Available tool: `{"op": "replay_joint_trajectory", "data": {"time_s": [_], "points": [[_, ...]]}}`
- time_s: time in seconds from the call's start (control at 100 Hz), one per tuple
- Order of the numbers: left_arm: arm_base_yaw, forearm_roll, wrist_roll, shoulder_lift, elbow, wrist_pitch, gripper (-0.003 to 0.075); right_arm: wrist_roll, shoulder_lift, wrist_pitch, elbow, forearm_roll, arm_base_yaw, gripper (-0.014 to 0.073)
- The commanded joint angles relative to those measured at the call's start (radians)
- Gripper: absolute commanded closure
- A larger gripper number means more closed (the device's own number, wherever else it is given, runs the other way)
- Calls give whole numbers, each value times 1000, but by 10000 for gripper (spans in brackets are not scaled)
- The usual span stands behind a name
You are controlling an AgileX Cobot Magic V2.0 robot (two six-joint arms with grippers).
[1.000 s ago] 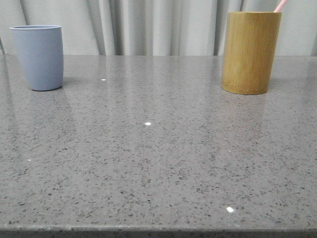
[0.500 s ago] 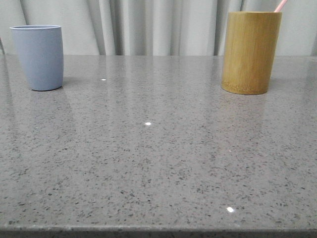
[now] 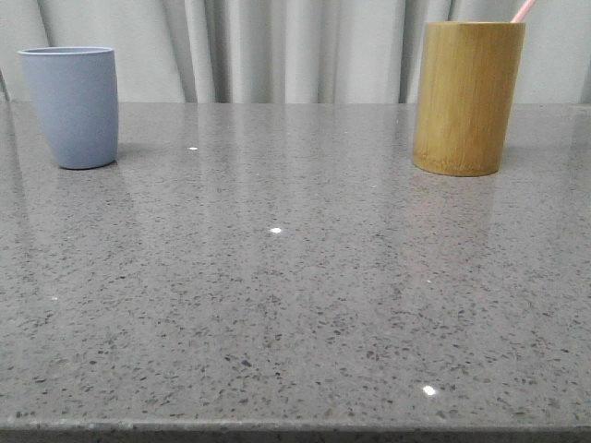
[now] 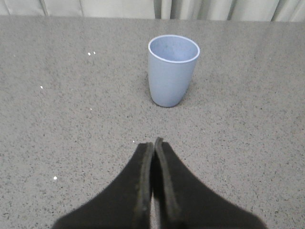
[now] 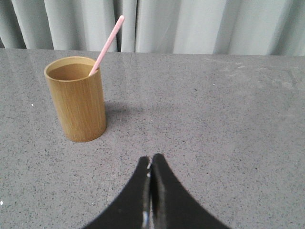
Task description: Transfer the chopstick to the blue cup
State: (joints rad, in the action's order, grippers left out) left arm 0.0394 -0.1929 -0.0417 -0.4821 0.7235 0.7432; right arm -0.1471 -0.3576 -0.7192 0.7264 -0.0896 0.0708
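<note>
— Jaws first: how do they stand?
— Both pairs are pressed together with nothing between them. The left gripper [image 4: 153, 143] hangs over bare bench, pointing toward the blue cup [image 4: 172, 70], clear of it. The right gripper [image 5: 151, 160] hangs over the bench near the bamboo holder [image 5: 77, 98], not touching it.
— And the chopstick?
— The chopstick [image 5: 106, 44] stands in the bamboo holder, leaning against its rim, its pink upper end sticking out above. From the front, just its tip [image 3: 523, 10] shows over the holder [image 3: 466, 97].
— The cup?
— Upright on the grey speckled bench [image 3: 295, 277] at far left [image 3: 71, 106], well apart from the holder at far right, with pale curtains [image 3: 295, 46] behind
</note>
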Motion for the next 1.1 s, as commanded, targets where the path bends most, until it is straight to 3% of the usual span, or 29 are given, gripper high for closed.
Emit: {"op": "replay_joint_trajectory", "data": {"time_s": [0.0,0.44,0.54,0.68,0.75,0.87,0.94,0.99,1.09], "points": [[5,-21,8,-24,34,-60,739,10,-19,99,34,-14,-2,660],[5,-21,8,-24,34,-60,738,10,-19,82,33,-14,-2,656],[5,-21,8,-24,34,-60,716,10,-19,49,33,-14,-2,591],[5,-21,8,-24,34,-60,569,10,-19,-21,33,-15,-2,414],[5,-21,8,-24,34,-60,449,10,-19,-54,33,-15,-2,335],[5,-21,8,-24,34,-60,178,10,-19,-56,33,-15,-2,195],[5,-21,8,-24,34,-61,67,10,-19,-49,33,-15,-2,112],[5,-21,8,-24,34,-63,34,10,-19,-43,33,-15,-2,75],[5,-21,8,-24,34,-65,48,10,-19,-26,33,-15,-2,64]]}}
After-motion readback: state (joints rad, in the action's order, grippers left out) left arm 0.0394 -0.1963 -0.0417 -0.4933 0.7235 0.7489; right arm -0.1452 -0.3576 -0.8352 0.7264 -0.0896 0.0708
